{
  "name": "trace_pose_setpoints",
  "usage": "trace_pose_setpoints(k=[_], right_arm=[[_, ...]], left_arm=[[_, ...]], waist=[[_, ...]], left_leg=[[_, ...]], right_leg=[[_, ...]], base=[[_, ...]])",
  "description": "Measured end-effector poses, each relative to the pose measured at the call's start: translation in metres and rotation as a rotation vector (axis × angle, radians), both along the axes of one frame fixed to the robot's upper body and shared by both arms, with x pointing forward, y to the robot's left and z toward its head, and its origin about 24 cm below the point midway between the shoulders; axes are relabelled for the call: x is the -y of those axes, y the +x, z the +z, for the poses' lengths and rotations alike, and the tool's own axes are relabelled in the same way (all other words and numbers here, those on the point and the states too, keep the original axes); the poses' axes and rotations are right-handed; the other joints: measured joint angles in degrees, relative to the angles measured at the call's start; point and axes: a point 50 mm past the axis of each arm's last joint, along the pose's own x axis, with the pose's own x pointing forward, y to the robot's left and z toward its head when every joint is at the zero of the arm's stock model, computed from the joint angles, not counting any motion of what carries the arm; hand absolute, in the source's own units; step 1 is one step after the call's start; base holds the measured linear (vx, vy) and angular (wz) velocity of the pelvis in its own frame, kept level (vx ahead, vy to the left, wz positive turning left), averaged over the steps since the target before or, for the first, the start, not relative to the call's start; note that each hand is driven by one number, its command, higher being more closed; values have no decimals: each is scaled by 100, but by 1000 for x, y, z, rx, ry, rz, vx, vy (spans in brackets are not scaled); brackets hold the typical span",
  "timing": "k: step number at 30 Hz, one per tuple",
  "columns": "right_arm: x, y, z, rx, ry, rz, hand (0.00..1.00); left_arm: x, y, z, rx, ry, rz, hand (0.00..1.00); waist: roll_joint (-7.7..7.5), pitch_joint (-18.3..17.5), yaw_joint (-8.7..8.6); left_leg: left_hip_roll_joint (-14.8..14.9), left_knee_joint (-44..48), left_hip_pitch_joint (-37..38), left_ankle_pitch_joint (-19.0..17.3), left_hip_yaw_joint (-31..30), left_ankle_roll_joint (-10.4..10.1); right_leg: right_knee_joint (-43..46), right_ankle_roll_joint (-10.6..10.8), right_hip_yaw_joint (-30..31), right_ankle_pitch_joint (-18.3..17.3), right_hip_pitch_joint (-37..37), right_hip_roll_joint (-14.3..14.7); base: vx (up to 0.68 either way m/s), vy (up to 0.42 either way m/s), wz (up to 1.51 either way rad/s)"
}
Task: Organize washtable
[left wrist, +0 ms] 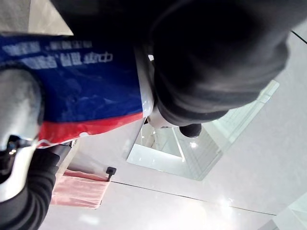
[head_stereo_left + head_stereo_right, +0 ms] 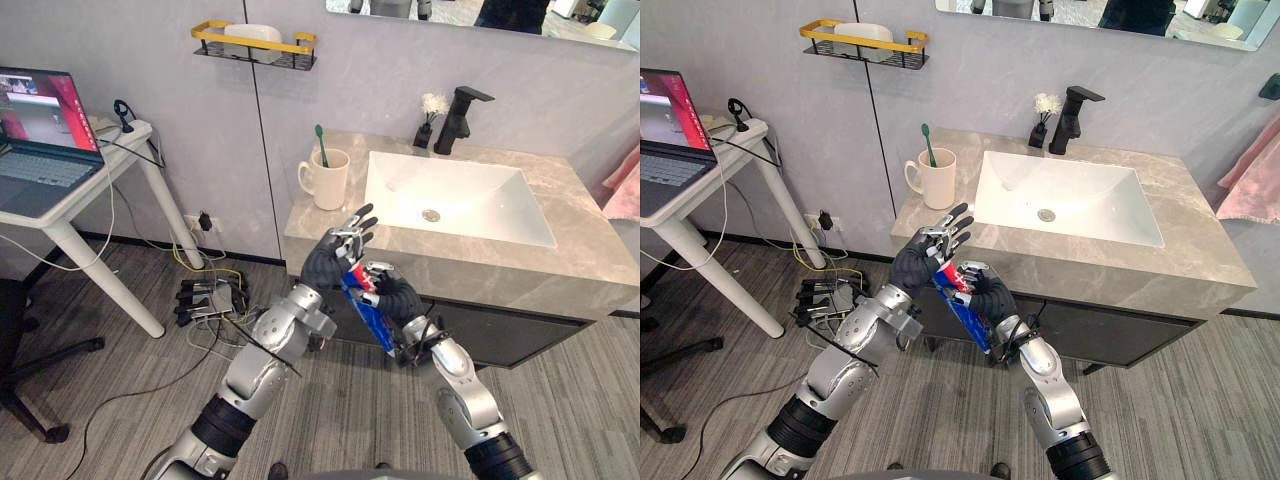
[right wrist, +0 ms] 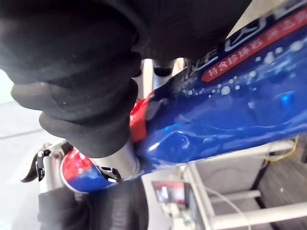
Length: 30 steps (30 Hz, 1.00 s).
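Grey stone-look washtable top (image 2: 480,265) along the wall, white rectangular sink (image 2: 470,200) set in it, black angular faucet (image 2: 458,118) at the back. White ceramic mug (image 2: 328,180) stands on the counter's left end, left of the sink, with a green toothbrush (image 2: 321,143) upright in it.

The task's thing is a blue and red soft plastic toothpaste tube (image 2: 368,312). It is off the counter, held in the air in front of the counter's front edge, slanting down toward the robot, between the two hands.

Right hand (image 2: 392,295) has its fingers curled round the tube's middle and carries it. Left hand (image 2: 330,258) has its fingers straight and spread, pointing up, with the palm at the tube's upper end. Can't tell if its thumb presses the tube.

Handling, as a judgement:
- The tube looks light and soft-walled with a glossy skin.
- It should dent under the fingers and could slide if pinched loosely.
- A hard squeeze near the cap risks pushing paste out.
- The best hold is probably across the flat body, mid-length, where the right hand is, with moderate pressure.
- It is not fragile, so setting it down on the counter or into the mug needs no special care beyond keeping the mug from tipping.
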Motion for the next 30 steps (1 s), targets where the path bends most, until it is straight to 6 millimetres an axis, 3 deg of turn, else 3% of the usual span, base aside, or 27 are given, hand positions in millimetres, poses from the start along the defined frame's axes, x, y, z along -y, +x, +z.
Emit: trace_pose_setpoints(k=[15,30], right_arm=[[-6,10,13,27,13,5,100],[-6,10,13,27,13,6,100]], left_arm=[[1,3,-14,-52,14,13,0],[1,3,-17,-62,19,14,0]], waist=[[-23,15,9],[-40,102,15]], left_leg=[[-1,-1,-4,-6,-8,4],[-1,-2,-10,-12,-1,4]], right_leg=[[7,4,18,-4,-6,0],[17,9,36,-8,-27,0]], base=[[0,0,0],[0,0,0]])
